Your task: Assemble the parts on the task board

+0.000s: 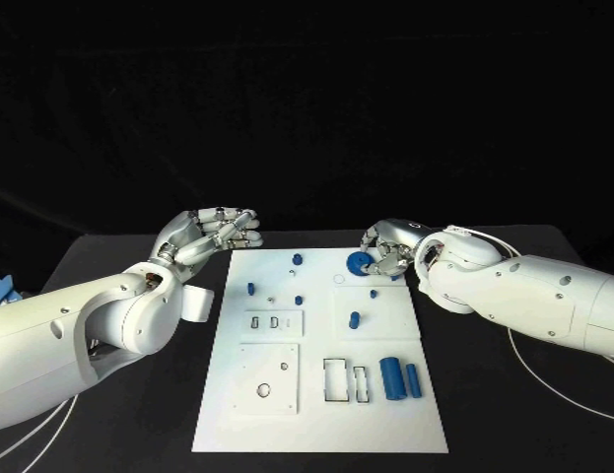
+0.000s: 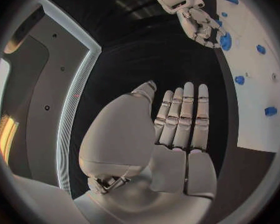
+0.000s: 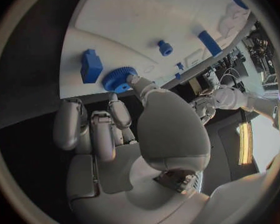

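I see my right hand [image 1: 392, 248] pinching a blue gear [image 1: 360, 261] at the task board's [image 1: 250, 414] far right edge, left hand [image 1: 216, 235] empty, fingers loosely curled, off the board's far-left corner.

The head camera looks steeply down on the task board [image 1: 321, 345] at frame centre; each wrist camera peers closely past its own palm, all sharing the board's far end.

I'm seeing my left hand [image 1: 216, 235] hovering with fingers apart, gripping nothing, its arm reaching in from the left. My right hand [image 1: 389, 248] is pinching at its fingertips, wrist bent inward.
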### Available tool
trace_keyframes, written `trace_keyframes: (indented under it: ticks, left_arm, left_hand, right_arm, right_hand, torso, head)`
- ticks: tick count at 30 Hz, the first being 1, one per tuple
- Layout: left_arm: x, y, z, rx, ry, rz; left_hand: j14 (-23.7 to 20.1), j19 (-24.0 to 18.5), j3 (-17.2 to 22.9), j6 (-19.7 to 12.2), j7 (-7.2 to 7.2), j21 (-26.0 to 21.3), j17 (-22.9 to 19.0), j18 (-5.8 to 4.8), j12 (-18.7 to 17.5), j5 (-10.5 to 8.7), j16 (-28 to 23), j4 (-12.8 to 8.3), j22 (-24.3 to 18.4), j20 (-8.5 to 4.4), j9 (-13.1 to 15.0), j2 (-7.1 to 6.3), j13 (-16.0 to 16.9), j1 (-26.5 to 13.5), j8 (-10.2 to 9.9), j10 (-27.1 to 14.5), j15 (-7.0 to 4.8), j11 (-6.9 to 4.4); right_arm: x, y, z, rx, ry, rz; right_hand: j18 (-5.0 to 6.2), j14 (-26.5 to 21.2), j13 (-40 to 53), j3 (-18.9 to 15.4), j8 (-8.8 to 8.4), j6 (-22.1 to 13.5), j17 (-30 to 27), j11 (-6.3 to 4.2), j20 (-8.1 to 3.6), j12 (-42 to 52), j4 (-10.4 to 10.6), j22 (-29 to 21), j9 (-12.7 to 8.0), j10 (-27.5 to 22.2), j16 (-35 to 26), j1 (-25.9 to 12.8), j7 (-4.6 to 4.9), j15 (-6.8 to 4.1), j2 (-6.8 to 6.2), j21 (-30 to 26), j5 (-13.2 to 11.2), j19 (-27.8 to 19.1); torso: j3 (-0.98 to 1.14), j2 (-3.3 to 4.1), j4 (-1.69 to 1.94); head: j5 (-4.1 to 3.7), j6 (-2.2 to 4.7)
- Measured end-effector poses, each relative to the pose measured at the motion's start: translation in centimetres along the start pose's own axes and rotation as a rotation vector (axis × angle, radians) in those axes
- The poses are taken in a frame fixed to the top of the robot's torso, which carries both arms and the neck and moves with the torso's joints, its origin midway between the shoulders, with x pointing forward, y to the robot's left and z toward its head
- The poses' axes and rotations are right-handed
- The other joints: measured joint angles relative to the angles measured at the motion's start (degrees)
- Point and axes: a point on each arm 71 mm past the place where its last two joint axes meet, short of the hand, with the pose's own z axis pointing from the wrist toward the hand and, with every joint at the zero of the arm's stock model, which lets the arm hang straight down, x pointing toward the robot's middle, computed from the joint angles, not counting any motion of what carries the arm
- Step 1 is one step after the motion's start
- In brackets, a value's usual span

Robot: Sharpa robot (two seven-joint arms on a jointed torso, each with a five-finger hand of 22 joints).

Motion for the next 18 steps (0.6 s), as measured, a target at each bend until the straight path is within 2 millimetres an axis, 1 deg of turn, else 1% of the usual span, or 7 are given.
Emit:
trace_keyframes:
  ticks: [6, 7, 10, 12, 15, 17, 18]
  left_arm:
    - [-0.03, 0.02, 0.01, -0.001, -0.001, 0.000]
    - [-0.03, 0.02, 0.02, -0.002, -0.001, 0.000]
    - [-0.04, 0.03, 0.02, -0.002, -0.001, 0.001]
    - [-0.04, 0.04, 0.02, -0.003, -0.001, 0.001]
    - [-0.04, 0.04, 0.03, -0.003, -0.001, 0.001]
    - [-0.04, 0.05, 0.04, -0.003, -0.001, 0.001]
    - [-0.04, 0.05, 0.04, -0.003, -0.002, 0.001]
  left_hand:
    - [0.00, 0.00, 0.32, 0.00, 0.00, -0.20, -0.01, 0.00, 0.00, 0.00, -0.23, 0.00, -0.08, 0.00, -0.06, 0.00, 0.00, 0.00, 0.00, 0.00, 0.00, 0.00]
    - [0.00, 0.00, 0.32, 0.00, 0.00, -0.20, -0.01, 0.00, 0.00, 0.00, -0.23, 0.00, -0.08, 0.00, -0.06, 0.00, 0.00, 0.00, 0.00, 0.00, 0.00, 0.00]
    - [0.00, 0.00, 0.32, 0.00, 0.00, -0.20, 0.00, 0.00, 0.00, 0.00, -0.23, 0.00, -0.08, 0.00, -0.06, 0.00, 0.00, 0.00, 0.00, 0.00, 0.00, 0.00]
    - [0.00, 0.00, 0.32, 0.00, 0.00, -0.20, 0.04, 0.00, 0.00, 0.00, -0.23, 0.00, -0.08, 0.00, -0.06, 0.00, 0.00, 0.00, 0.00, 0.00, 0.00, 0.00]
    - [0.00, 0.00, 0.32, 0.00, 0.00, -0.20, 0.04, 0.00, 0.00, 0.00, -0.23, 0.00, -0.08, 0.00, -0.06, 0.00, 0.00, 0.00, 0.00, 0.00, 0.00, 0.00]
    - [0.00, 0.00, 0.32, 0.00, 0.00, -0.20, 0.04, 0.00, 0.00, 0.00, -0.23, 0.00, -0.08, 0.00, -0.05, 0.00, 0.00, 0.00, 0.00, 0.00, 0.00, 0.00]
    - [0.00, 0.00, 0.32, 0.00, 0.00, -0.20, 0.04, 0.00, 0.00, 0.00, -0.23, 0.00, -0.08, 0.00, -0.05, 0.00, 0.00, 0.00, 0.00, 0.00, 0.00, 0.00]
  right_arm:
    - [0.05, -0.03, 0.05, 0.000, -0.001, -0.003]
    - [0.06, -0.05, 0.06, 0.000, -0.001, -0.003]
    - [0.09, -0.06, 0.10, 0.001, -0.002, -0.003]
    - [0.16, -0.01, 0.14, 0.001, -0.001, -0.003]
    - [0.27, 0.14, 0.23, -0.002, 0.000, -0.001]
    - [0.32, 0.24, 0.28, -0.003, 0.000, 0.001]
    - [0.34, 0.28, 0.29, -0.004, 0.000, 0.001]
  right_hand:
    - [0.00, 0.00, 0.78, -0.16, 0.33, 0.00, 0.00, 0.03, 0.21, 0.76, 0.16, 0.14, 0.12, 0.03, 0.00, 0.00, 0.00, 0.00, 0.00, 0.00, -0.03, 0.21]
    - [0.00, 0.00, 0.89, -0.16, 0.33, 0.00, 0.00, 0.18, 0.21, 0.90, 0.16, 0.23, 0.15, 0.18, 0.00, 0.00, 0.00, 0.00, 0.00, 0.00, -0.03, 0.20]
    - [0.00, 0.00, 1.07, 0.02, 0.36, 0.00, 0.00, 0.21, 0.20, 0.97, 0.34, 0.24, 0.16, 0.20, 0.00, 0.23, 0.00, 0.00, 0.23, 0.00, -0.02, 0.20]
    - [0.00, 0.00, 1.30, 0.09, 0.76, 0.29, -0.01, 0.21, 0.20, 1.33, 0.41, 0.28, 0.22, 0.20, 0.00, 0.46, -0.29, 0.00, 0.46, 0.00, -0.02, 0.20]
    - [0.01, 0.00, 1.59, 0.32, 0.75, 0.71, -0.01, 0.00, 0.21, 1.63, 0.65, 0.38, 0.23, 0.45, 0.00, 0.60, -0.23, 0.00, 0.61, 0.00, -0.04, 0.20]
    - [0.00, 0.00, 1.84, 0.41, 0.97, 0.88, -0.01, 0.06, 0.21, 1.77, 0.74, 0.47, 0.27, 0.69, 0.00, 0.58, -0.24, 0.00, 0.63, 0.00, -0.27, 0.20]
    - [0.01, 0.00, 1.88, 0.48, 1.00, 0.88, -0.01, 0.06, 0.21, 1.77, 0.81, 0.51, 0.29, 0.69, 0.00, 0.37, -0.24, 0.00, 0.84, 0.00, -0.27, 0.20]
  torso:
    - [0.00, 0.00, -0.01]
    - [0.00, 0.00, -0.01]
    - [0.00, 0.00, -0.01]
    - [0.01, 0.01, -0.02]
    - [0.03, 0.02, -0.03]
    - [0.03, 0.03, -0.01]
    - [0.03, 0.04, -0.01]
  head:
    - [0.05, -0.09]
    - [0.05, -0.12]
    - [0.05, -0.21]
    - [0.05, -0.24]
    - [0.09, -0.29]
    - [0.09, -0.32]
    - [0.08, -0.34]
